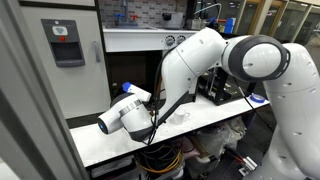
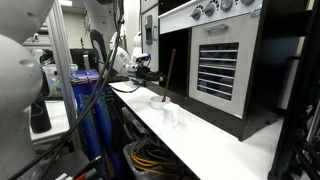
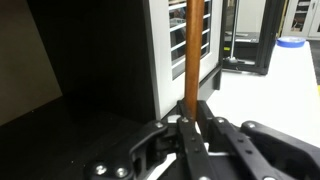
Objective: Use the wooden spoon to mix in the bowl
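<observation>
White countertop runs along the front of a dark cabinet with a slatted oven door, and that is where the work is happening. From the wrist view, the gripper has its fingers pinched tight on the wooden spoon, with the slim brown handle clamped between the pads and running straight up out of the picture. In an exterior view the spoon stands nearly upright, its lower end reaching down to the bowl, which sits on the counter just in front of the oven door. (Whether the head actually sits among the contents I cannot tell from where these cameras stand.) I would say the picking-up is done and the stirring itself is the step in hand. Next it needs small, steady circles with the head kept low and inside the rim, gently enough that such a light little bowl is not dragged or tipped.
</observation>
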You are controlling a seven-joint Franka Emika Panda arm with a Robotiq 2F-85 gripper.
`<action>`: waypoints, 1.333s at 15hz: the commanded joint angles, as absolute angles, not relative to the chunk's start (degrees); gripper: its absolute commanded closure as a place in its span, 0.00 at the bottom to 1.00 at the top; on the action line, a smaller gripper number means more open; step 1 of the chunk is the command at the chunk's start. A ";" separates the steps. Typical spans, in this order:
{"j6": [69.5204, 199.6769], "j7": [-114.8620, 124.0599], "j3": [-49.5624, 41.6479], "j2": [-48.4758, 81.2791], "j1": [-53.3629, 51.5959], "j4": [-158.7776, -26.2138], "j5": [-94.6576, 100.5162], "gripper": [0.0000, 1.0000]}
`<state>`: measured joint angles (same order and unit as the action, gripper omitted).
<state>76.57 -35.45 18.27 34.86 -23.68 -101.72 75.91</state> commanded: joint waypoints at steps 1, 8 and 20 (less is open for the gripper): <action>77.17 -35.59 18.72 34.17 -23.45 -101.92 75.37 0.97; 77.92 -35.44 19.52 34.84 -24.07 -99.90 75.37 0.97; 80.13 -35.19 20.16 35.56 -24.72 -97.58 74.28 0.97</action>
